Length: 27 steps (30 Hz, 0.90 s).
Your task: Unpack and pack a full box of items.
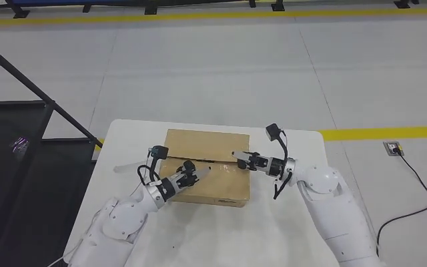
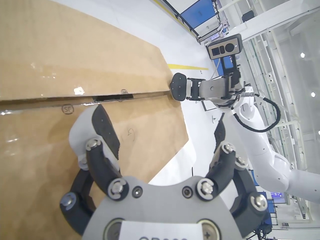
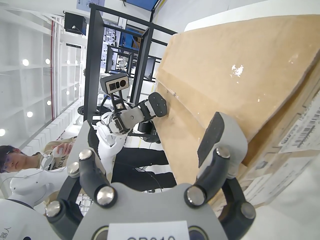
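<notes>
A white tabletop with rounded corners carries a brown cardboard box. The box sits flat at the middle of the tabletop, nearer the far edge than the near one, with bare white surface to its left, right and near side. Its top flaps are down, and the seam between them runs left to right. A thin pale strip lies just left of the box.

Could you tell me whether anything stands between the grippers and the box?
Nothing visible does. The left gripper and the right gripper, both open, are directly at the closed cardboard box, along its top seam.
</notes>
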Each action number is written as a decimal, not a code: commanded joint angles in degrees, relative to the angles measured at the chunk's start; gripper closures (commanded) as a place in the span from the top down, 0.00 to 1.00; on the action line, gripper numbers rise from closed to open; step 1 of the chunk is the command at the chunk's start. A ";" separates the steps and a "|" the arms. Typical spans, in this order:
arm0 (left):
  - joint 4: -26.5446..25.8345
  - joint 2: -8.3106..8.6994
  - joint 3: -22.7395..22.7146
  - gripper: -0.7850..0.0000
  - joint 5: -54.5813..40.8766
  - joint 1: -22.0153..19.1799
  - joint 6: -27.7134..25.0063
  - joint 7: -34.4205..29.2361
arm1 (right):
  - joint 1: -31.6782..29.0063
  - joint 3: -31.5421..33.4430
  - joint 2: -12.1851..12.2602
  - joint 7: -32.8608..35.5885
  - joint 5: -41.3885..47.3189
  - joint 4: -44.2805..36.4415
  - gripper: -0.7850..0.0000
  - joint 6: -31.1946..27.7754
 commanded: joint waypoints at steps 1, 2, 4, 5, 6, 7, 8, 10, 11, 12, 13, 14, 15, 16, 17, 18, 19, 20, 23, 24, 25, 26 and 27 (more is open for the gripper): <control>-0.29 -0.04 -0.11 1.00 0.01 0.19 -0.62 0.63 | -0.12 -0.22 0.05 -0.24 0.22 0.32 1.00 0.12; -0.52 -0.05 -0.23 1.00 0.02 0.35 -0.94 0.98 | -0.18 -0.31 0.08 -0.41 0.38 0.60 1.00 0.03; -1.06 -0.04 -0.56 1.00 0.07 0.77 -1.63 1.56 | -0.15 -0.48 0.13 -0.55 0.68 1.10 1.00 -0.24; -1.38 -0.02 -0.83 1.00 0.21 1.00 -1.81 1.94 | -0.10 -0.55 0.16 -0.66 0.83 1.33 1.00 -0.39; -1.81 0.00 -1.07 1.00 0.21 1.30 -1.89 2.20 | -0.09 -0.58 0.17 -0.90 1.07 1.58 1.00 -0.55; -2.27 0.04 -1.36 1.00 0.23 1.57 -1.87 2.26 | -0.05 -0.68 0.20 -0.96 1.20 1.76 1.00 -0.69; -2.85 0.08 -1.78 1.00 0.22 1.88 -1.90 2.59 | -0.03 -0.71 0.20 -0.95 1.27 1.83 1.00 -0.72; -4.12 0.20 -2.63 1.00 0.23 2.63 -1.93 2.81 | -0.03 -0.71 0.20 -0.95 1.27 1.83 1.00 -0.72; -4.79 0.26 -3.16 1.00 -0.10 3.11 -2.03 2.90 | -0.03 -0.71 0.20 -0.95 1.27 1.83 1.00 -0.72; -5.42 0.35 -3.69 1.00 -0.46 3.62 -2.18 2.73 | -0.03 -0.71 0.20 -0.95 1.27 1.83 1.00 -0.72; -6.13 0.44 -4.39 1.00 -1.01 4.10 -2.36 2.63 | -0.03 -0.71 0.20 -0.95 1.27 1.83 1.00 -0.72; -6.73 0.55 -5.11 1.00 -1.22 4.63 -2.48 2.49 | -0.03 -0.71 0.20 -0.95 1.27 1.83 1.00 -0.72; -7.36 0.68 -5.97 1.00 -1.09 5.18 -2.53 2.53 | -0.03 -0.71 0.20 -0.95 1.27 1.83 1.00 -0.72; -8.04 0.79 -6.82 1.00 -1.49 5.88 -2.50 2.59 | -0.03 -0.71 0.20 -0.95 1.27 1.83 1.00 -0.72; -8.70 0.89 -7.63 1.00 -2.12 6.55 -2.55 2.51 | -0.03 -0.71 0.20 -0.95 1.27 1.83 1.00 -0.72; -9.31 1.00 -8.61 1.00 -2.86 7.23 -2.66 2.62 | -0.03 -0.71 0.20 -0.95 1.27 1.83 1.00 -0.72; -9.89 1.11 -9.52 1.00 -3.72 7.91 -2.75 2.31 | -0.03 -0.71 0.20 -0.95 1.27 1.83 1.00 -0.72; -10.41 1.23 -10.48 1.00 -4.77 8.54 -2.76 1.83 | -0.03 -0.71 0.20 -0.95 1.27 1.83 1.00 -0.72; -11.31 1.45 -12.10 1.00 -6.31 9.39 -2.52 0.81 | -0.03 -0.71 0.20 -0.95 1.27 1.83 1.00 -0.72; -11.31 1.45 -12.10 1.00 -6.31 9.39 -2.52 0.81 | -0.03 -0.71 0.20 -0.95 1.27 1.83 1.00 -0.72; -11.31 1.45 -12.10 1.00 -6.31 9.39 -2.52 0.81 | -0.03 -0.71 0.20 -0.95 1.27 1.83 1.00 -0.72; -11.31 1.45 -12.10 1.00 -6.31 9.39 -2.52 0.81 | -0.03 -0.71 0.20 -0.95 1.27 1.83 1.00 -0.72; -11.31 1.45 -12.10 1.00 -6.31 9.39 -2.52 0.81 | -0.03 -0.71 0.20 -0.95 1.27 1.83 1.00 -0.72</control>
